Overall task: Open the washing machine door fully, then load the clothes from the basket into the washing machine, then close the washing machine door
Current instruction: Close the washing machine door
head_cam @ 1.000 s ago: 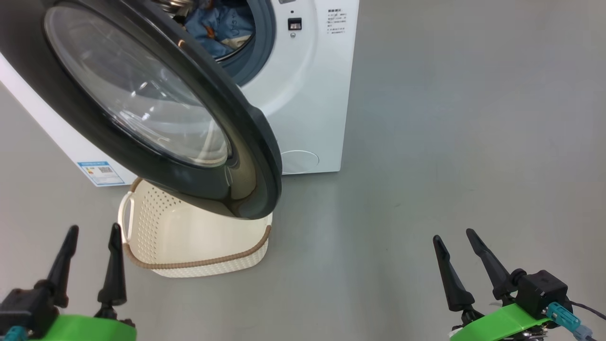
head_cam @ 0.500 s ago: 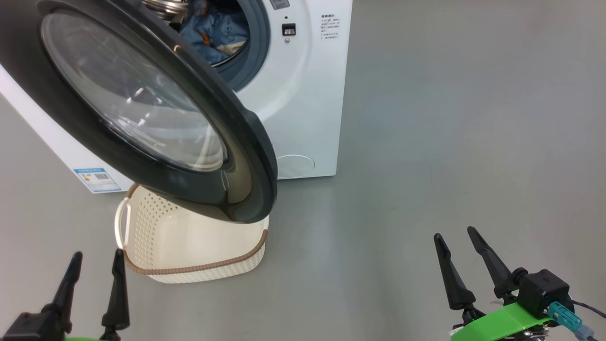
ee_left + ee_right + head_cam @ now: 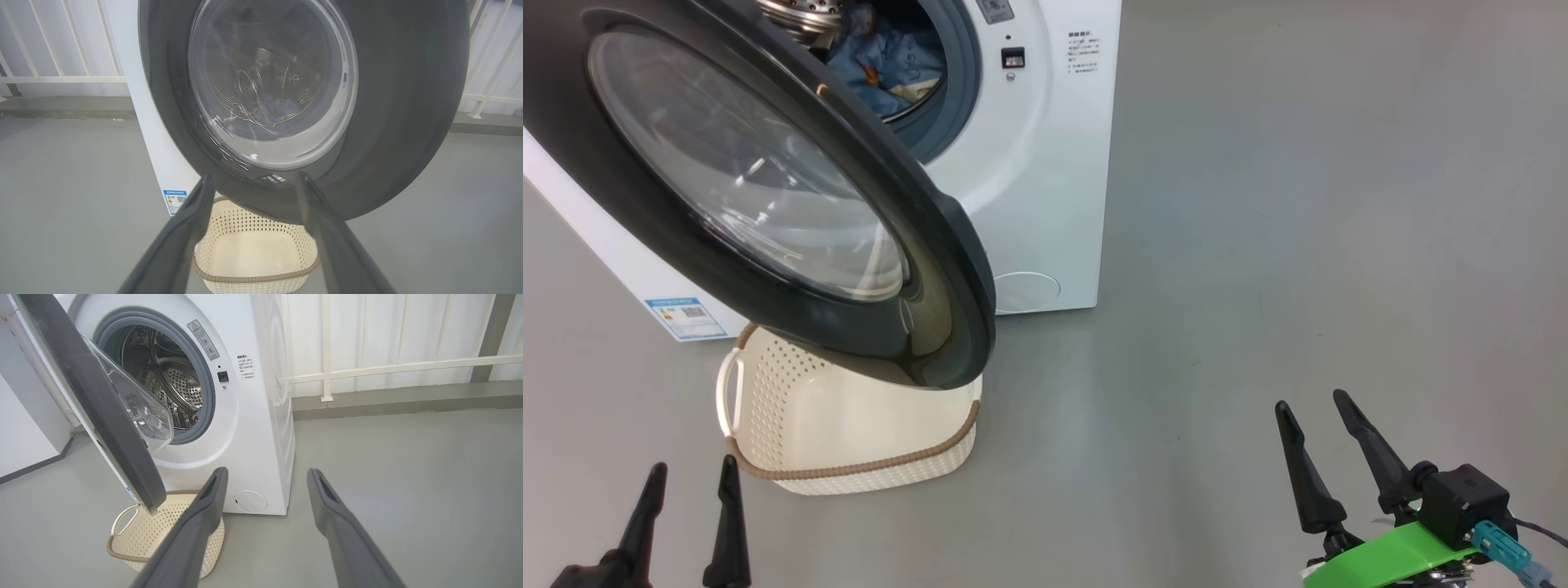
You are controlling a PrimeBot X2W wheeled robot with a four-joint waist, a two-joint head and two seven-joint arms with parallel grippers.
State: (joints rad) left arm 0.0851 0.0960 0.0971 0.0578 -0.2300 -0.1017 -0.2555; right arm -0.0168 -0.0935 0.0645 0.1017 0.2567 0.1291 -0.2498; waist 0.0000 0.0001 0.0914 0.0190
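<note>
Black rim around clear glass: the washing machine door (image 3: pixel 760 188) stands open, hanging over the basket (image 3: pixel 882 478), which looks empty. The clothes (image 3: pixel 874 65) lie in the drum of the washing machine (image 3: pixel 1045 180), at 12 o'clock in the head view. My left gripper (image 3: pixel 693 465) and my right gripper (image 3: pixel 1311 400) have the fingers apart and hold nothing. I judge that closing comes next. The door is at 12 o'clock from my left gripper, near; from my right it is at 10 o'clock, well apart. Its free edge points to 5 o'clock, so my left arm is nearer.
</note>
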